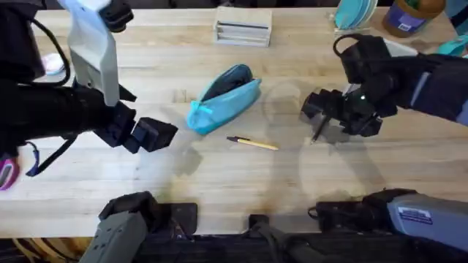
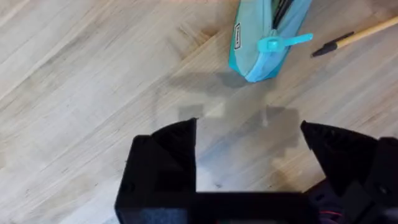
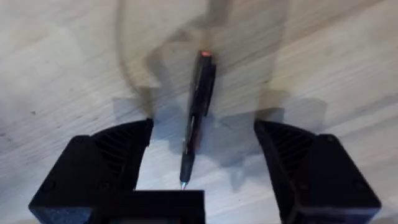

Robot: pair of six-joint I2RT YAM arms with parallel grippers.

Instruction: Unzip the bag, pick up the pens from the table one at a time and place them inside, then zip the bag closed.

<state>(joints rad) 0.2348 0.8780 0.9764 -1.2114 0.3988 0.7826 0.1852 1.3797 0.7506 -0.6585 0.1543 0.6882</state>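
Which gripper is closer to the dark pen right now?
Right. The right gripper hangs open directly over the dark pen, which lies on the table between its fingers. The left gripper is open far off, short of the bag.

No text, brand or number can be read. The bag (image 2: 264,38) carries a small white side tag (image 2: 237,36) ahead of the left gripper (image 2: 249,149); its print is too small to make out. A white label (image 1: 415,215) on the right arm's base link (image 1: 409,212), behind the right gripper, is likewise illegible.
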